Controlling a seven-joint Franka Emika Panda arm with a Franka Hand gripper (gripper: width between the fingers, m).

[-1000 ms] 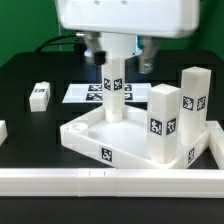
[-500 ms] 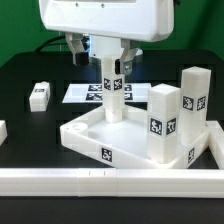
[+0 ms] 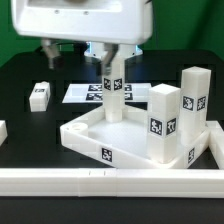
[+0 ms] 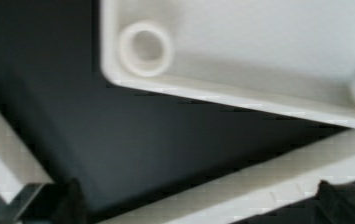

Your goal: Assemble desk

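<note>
**Operator:** Where is my desk?

**Describer:** In your exterior view, the tabletop (image 3: 80, 140) lies on the black worktop (image 3: 25, 72), just below centre. Three legs stand upright on it: one leg (image 3: 115, 85) at its 12 o'clock corner, and a second leg (image 3: 163, 122) and a third leg (image 3: 193, 100) toward 3 o'clock. A loose leg (image 3: 39, 95) lies at 9 o'clock, well apart.

**Operator:** And my end effector?

**Describer:** Your end effector (image 4: 184, 198) is released, jaws wide, nothing between them. It hangs toward 11 o'clock of the tabletop. The wrist view shows a round corner socket (image 4: 145, 48).
</note>
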